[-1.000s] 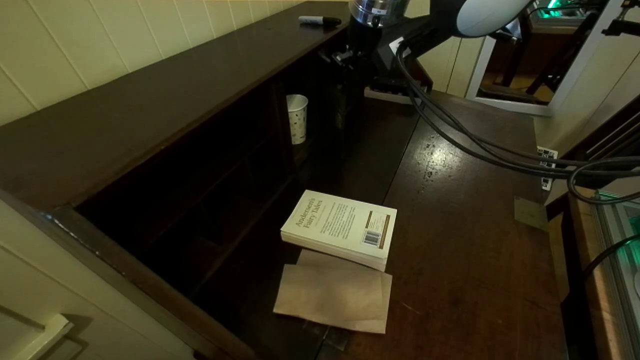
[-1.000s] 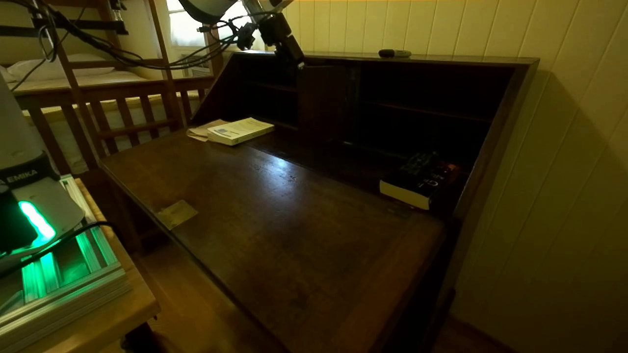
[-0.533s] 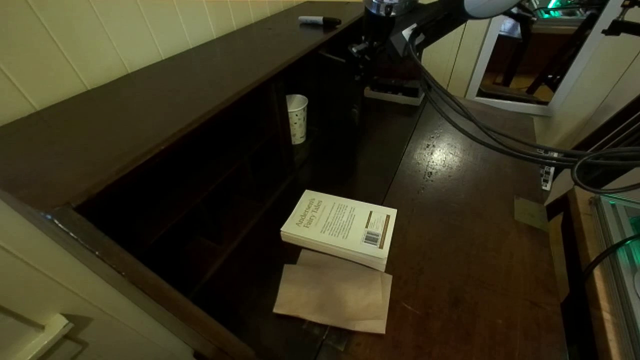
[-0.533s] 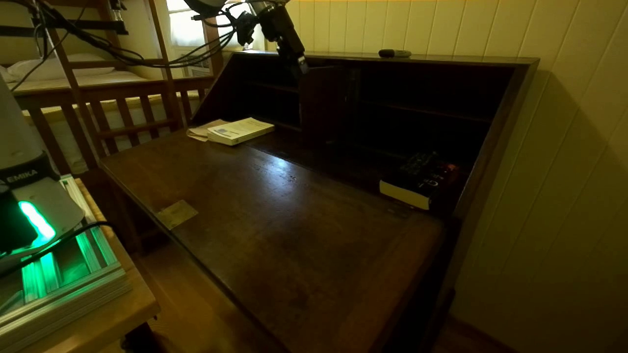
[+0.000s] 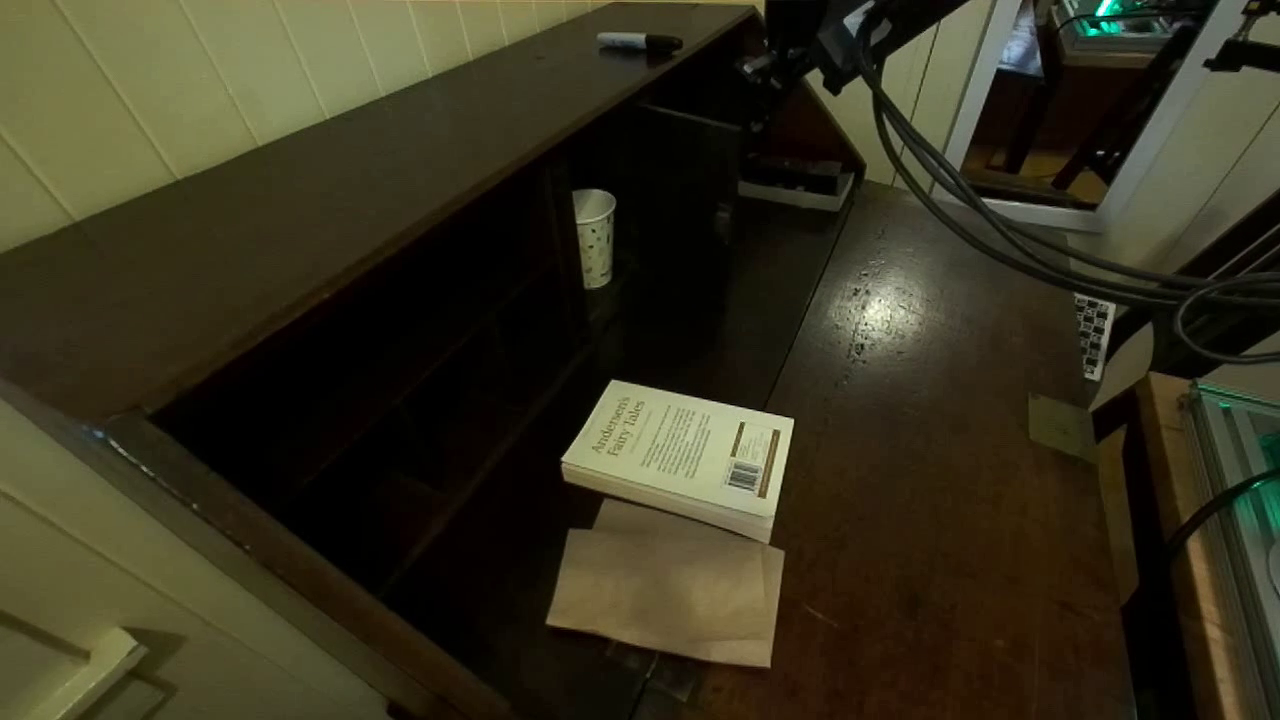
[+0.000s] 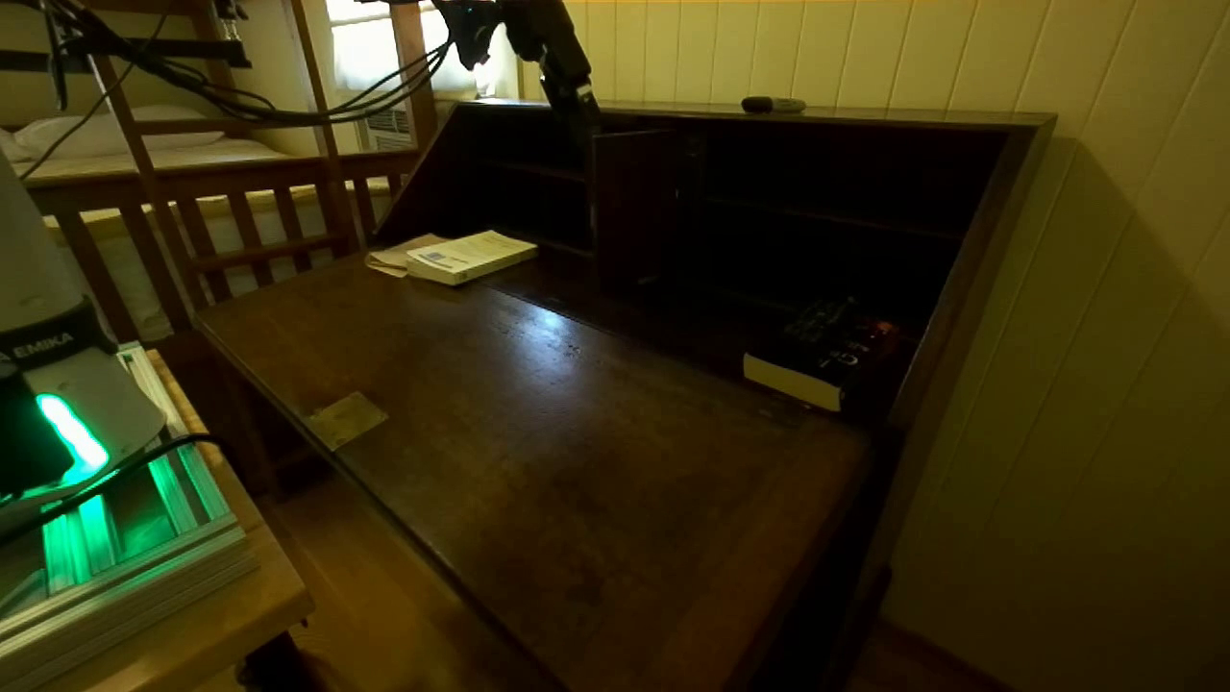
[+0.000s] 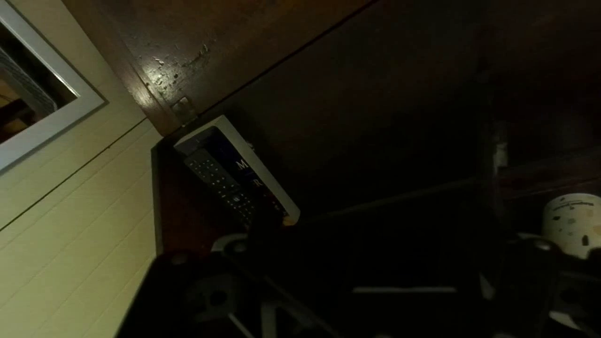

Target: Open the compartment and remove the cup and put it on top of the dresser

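The compartment's dark brown door stands swung out from the dresser; the door also shows in an exterior view. The pale speckled cup stands upright inside the compartment, partly hidden by the cubby's side wall. The cup also shows at the right edge of the wrist view; the door hides it in an exterior view. My gripper is at the upper free edge of the door. In the wrist view its dark fingers are wide apart, with nothing seen held. Whether they touch the door is too dark to tell.
A white book and brown paper lie on the fold-down surface. A marker lies on the dresser top. A thick dark book with a remote on it lies at the far end. Arm cables hang over the surface.
My gripper has moved outward, away from the pigeonholes, and the compartment door has swung wider open with it. The cup has not moved.
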`<act>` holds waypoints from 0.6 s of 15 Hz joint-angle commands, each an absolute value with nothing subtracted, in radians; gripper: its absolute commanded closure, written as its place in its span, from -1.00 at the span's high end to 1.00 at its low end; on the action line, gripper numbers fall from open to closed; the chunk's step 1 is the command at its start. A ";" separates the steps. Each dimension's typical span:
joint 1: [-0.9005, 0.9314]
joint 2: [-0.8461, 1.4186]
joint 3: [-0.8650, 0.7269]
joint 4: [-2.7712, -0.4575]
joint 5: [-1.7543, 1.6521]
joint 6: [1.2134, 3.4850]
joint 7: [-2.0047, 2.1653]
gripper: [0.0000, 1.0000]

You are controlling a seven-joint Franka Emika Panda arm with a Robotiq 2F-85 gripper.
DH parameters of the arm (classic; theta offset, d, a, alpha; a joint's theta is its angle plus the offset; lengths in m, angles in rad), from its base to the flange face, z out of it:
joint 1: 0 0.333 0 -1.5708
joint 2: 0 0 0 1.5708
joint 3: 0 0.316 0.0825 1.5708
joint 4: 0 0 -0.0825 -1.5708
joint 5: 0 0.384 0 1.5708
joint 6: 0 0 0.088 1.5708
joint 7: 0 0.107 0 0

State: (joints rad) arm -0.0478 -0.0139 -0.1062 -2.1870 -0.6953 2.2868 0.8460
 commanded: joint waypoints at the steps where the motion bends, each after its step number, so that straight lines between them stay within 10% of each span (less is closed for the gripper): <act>1: -0.069 -0.047 -0.100 -2.220 -0.686 2.281 0.814 1.00; 9: -0.070 -0.038 -0.086 -2.225 -0.626 2.436 0.785 1.00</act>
State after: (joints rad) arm -0.0572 -0.0275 -0.0902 -2.2001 -0.6529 2.3570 0.8046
